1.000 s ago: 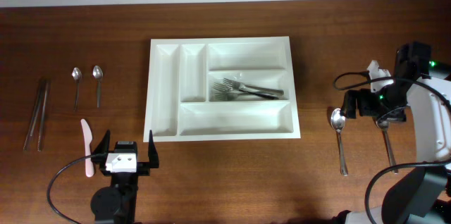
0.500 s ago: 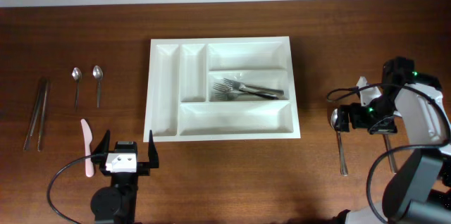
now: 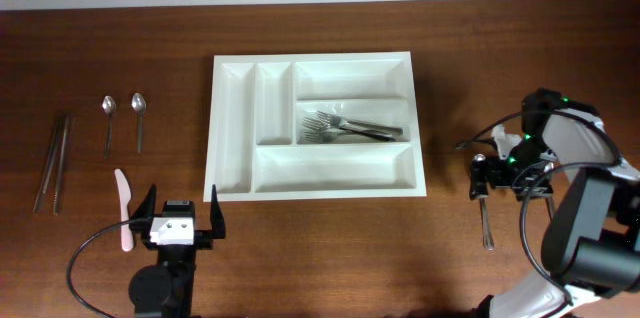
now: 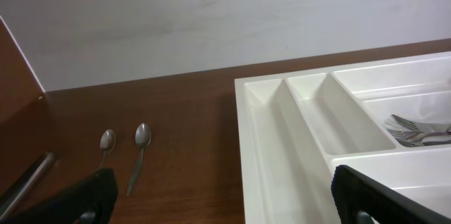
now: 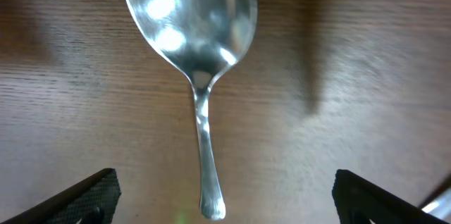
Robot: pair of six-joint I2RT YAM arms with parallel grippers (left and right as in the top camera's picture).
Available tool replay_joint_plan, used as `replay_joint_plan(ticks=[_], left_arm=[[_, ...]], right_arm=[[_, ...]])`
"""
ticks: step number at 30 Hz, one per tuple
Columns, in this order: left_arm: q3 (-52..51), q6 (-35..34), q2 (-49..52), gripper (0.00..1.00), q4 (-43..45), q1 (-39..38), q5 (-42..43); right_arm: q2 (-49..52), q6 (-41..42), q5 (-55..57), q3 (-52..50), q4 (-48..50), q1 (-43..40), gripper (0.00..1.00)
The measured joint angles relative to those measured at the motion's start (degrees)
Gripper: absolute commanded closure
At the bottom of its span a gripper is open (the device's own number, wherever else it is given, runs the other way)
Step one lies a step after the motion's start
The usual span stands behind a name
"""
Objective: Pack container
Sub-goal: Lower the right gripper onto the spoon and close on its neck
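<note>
Find white cutlery tray (image 3: 210, 158) on the surface (image 3: 120, 258), middle, forks (image 3: 345, 128) inside; stiff, probably light, best grabbed by a rim. See right claw (image 5: 225, 199) spread wide over a spoon (image 5: 201, 90), left claw (image 3: 182, 206) wide too, both empty.

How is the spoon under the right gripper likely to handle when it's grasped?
The spoon looks like polished metal, so it is probably stiff but slippery in a grip. Its handle is thin and lies flat on the table, so it may skid or pivot rather than lift cleanly. The right gripper is open, with the handle between its jaws.
</note>
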Motion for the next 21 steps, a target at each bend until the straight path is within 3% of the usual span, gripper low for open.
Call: replay_joint_plan(ticks=[13, 21], left_arm=[[0.00, 0.00, 0.00, 0.01, 0.00, 0.00, 0.00], [0.00, 0.00, 0.00, 0.01, 0.00, 0.00, 0.00]], right_arm=[[1.51, 1.79, 3.34, -0.11, 9.92, 1.97, 0.00], [1.51, 4.35, 2.19, -0.15, 7.30, 2.23, 0.01]])
